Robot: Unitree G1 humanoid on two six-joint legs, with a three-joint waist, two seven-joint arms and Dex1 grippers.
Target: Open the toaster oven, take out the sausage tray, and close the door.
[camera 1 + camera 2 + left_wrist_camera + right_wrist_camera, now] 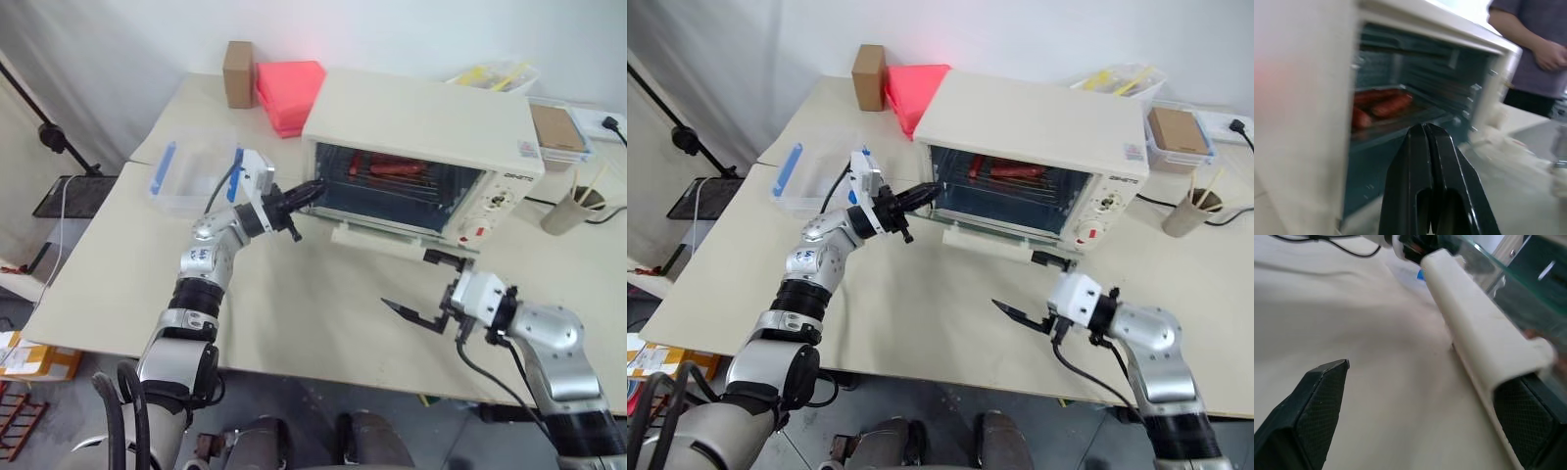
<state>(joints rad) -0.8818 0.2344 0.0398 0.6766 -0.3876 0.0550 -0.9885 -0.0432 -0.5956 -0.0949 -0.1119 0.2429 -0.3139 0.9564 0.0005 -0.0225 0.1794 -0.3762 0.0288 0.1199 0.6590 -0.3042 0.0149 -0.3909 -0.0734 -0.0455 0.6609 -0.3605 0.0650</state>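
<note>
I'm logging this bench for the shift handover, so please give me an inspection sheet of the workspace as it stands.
Surface: beige table, bare in front of the oven.
Job's things: oven with door only partway down; tray of sausages on a shelf inside.
Clutter: clear box with blue clips, cardboard box, red stack, cup of sticks, lidded containers at the back right.
End effectors: left end effector shut, empty, at the oven mouth; right end effector open beside the door's handle.
Cables: black cord at the far right.
Surroundings: a person standing beyond the oven, black stand at the left.

Clear box [189, 177], cardboard box [237, 73], red stack [288, 94], cup [571, 210].
</note>
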